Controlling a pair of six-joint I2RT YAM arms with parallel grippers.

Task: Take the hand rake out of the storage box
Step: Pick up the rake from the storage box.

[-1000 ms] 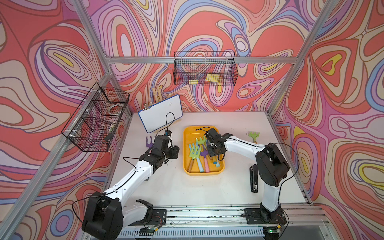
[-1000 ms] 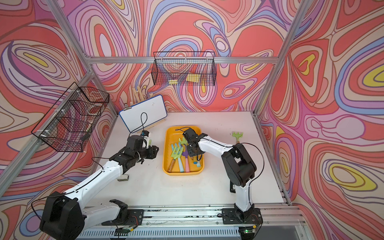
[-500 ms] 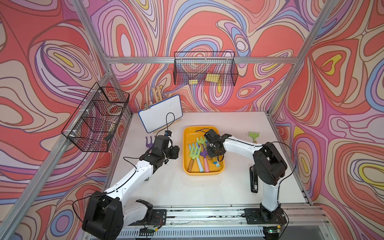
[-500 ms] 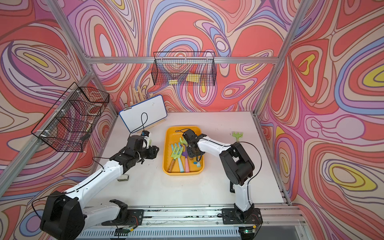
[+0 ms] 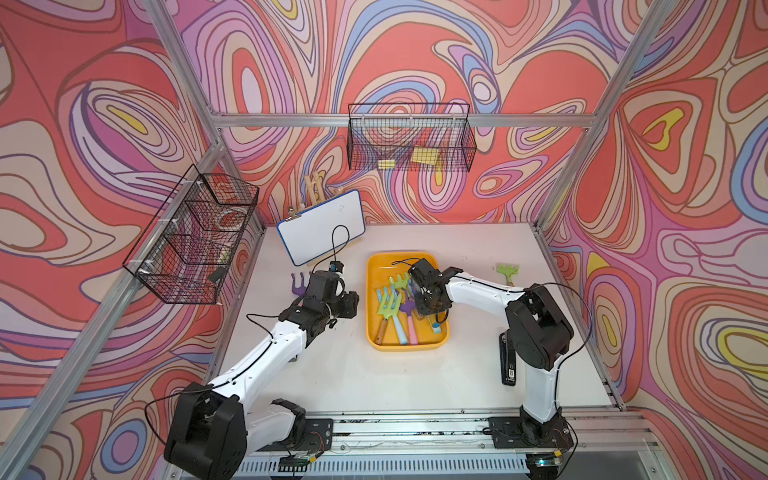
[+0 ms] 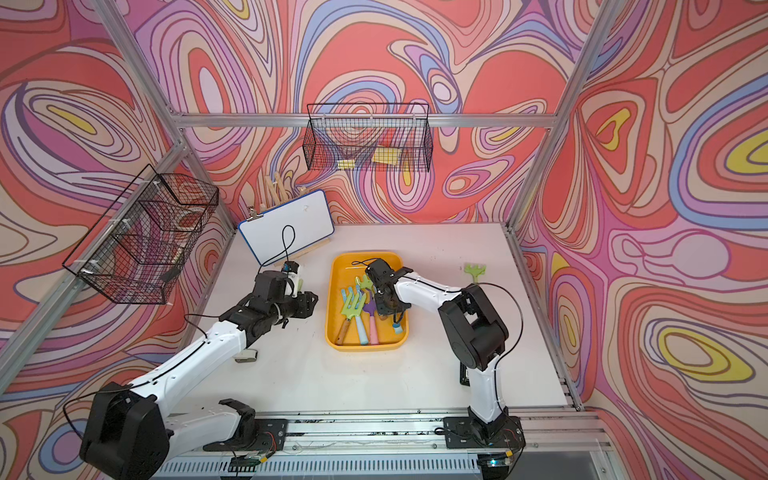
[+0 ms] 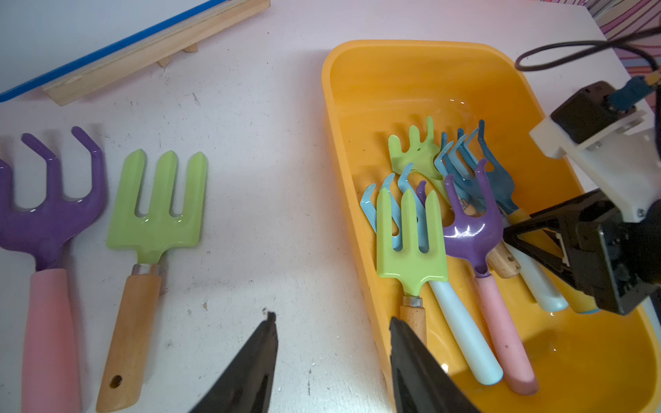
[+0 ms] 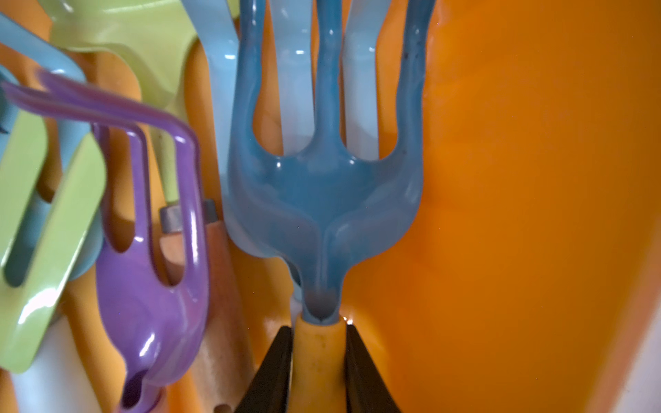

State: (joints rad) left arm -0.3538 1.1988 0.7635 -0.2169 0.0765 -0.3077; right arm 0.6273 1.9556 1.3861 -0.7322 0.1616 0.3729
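The blue hand rake (image 8: 322, 200), lying at the right side of the storage box (image 8: 518, 178), looks stiff and light (its glossy tines slippery), so the right gripper (image 8: 317, 332) sensibly clenches its yellow handle by the neck, while the left gripper (image 7: 332, 318) gapes empty.

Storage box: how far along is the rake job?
Done: a purple rake and a green fork lie on the table outside the storage box. In hand: the right gripper is shut on the yellow handle of the blue rake. Left: lifting it out.
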